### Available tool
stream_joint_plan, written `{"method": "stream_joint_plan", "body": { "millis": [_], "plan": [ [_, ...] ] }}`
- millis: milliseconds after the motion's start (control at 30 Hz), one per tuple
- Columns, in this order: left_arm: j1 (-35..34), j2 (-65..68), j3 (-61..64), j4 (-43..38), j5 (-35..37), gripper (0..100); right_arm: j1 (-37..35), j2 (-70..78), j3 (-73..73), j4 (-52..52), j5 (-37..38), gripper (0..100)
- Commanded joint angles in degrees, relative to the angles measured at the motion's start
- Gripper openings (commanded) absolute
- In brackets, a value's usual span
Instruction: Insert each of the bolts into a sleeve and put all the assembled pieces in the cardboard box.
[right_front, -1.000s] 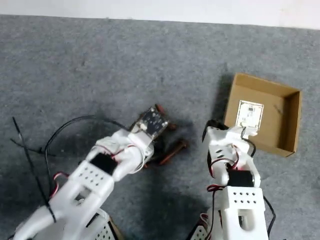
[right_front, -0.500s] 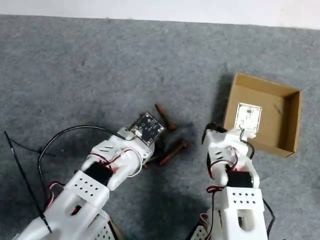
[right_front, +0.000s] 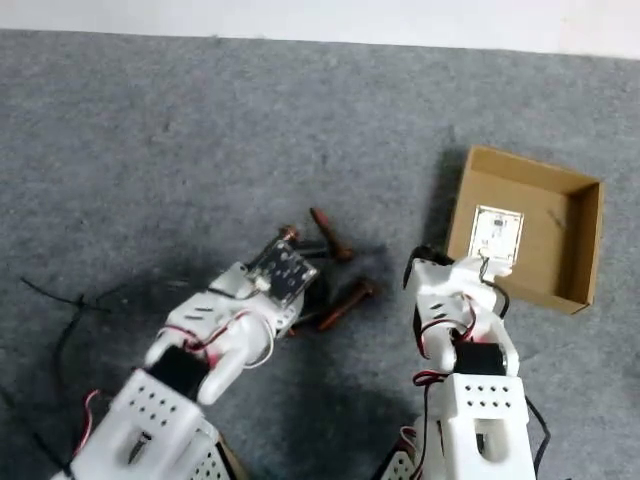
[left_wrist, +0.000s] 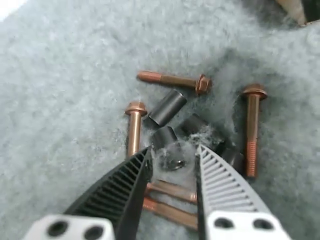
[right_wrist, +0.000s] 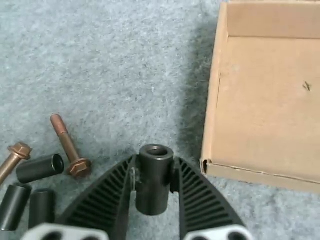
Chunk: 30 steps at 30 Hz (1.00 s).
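Several copper bolts and black sleeves lie in a loose cluster on the grey carpet. My left gripper (left_wrist: 172, 150) hangs open just above the cluster, its tips either side of a sleeve (left_wrist: 164, 137), with a bolt (left_wrist: 134, 127) beside it. Another sleeve (left_wrist: 167, 107) and two bolts (left_wrist: 175, 81) (left_wrist: 251, 127) lie beyond. My right gripper (right_wrist: 154, 165) is shut on an upright black sleeve (right_wrist: 154, 192), held over the carpet near the corner of the cardboard box (right_wrist: 270, 95). In the high view the left arm's wrist (right_front: 280, 268) covers part of the cluster, and bolts (right_front: 330, 232) (right_front: 345, 300) show beside it.
The cardboard box (right_front: 585, 235) stands at the right with its floor bare. Loose black cables (right_front: 60, 300) trail on the carpet at the left. Open carpet stretches behind the cluster and the box.
My left arm has drawn back and a little left, uncovering a bolt head at the cluster's far side. The right arm has barely shifted and still holds its sleeve.
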Motion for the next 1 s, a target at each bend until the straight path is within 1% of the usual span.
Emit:
{"method": "stream_joint_plan", "body": {
  "millis": [0, 100, 233, 367, 533, 633, 733, 867, 967],
  "plan": [
    [-2.5, -8.0, 3.0, -3.0, -1.1, 14, -2.2, -1.3, -0.6, -1.9, -0.2, 0.6],
    [-2.9, -12.5, 5.1, -3.1, -1.1, 14, -5.1, -1.3, -0.4, -1.7, -0.2, 0.6],
    [-2.9, -14.5, 5.7, -3.3, -1.1, 14, -5.6, -1.3, -0.4, -1.6, -0.2, 0.6],
    [-2.9, -12.1, 5.1, -3.5, -1.2, 14, -5.7, -1.3, -0.4, -1.5, -0.1, 0.5],
    [-2.9, -5.9, 4.8, -7.9, -1.3, 14, -5.7, -3.4, -0.4, 0.0, 0.0, 0.5],
    [-2.9, -1.4, 2.7, -8.4, -1.3, 14, -5.7, -9.4, 1.5, 2.2, 0.0, 0.5],
    [-2.9, 4.0, 0.1, -8.4, -1.3, 14, -5.6, -18.3, 5.4, 2.4, 0.1, 0.5],
    [-2.4, 12.4, -3.5, -8.4, -3.3, 14, -5.7, -31.5, 12.2, 2.4, 5.8, 0.5],
    [-1.8, 19.6, -7.0, -8.4, -3.7, 14, -5.7, -40.8, 16.9, 2.4, 7.8, 0.5]
  ]
}}
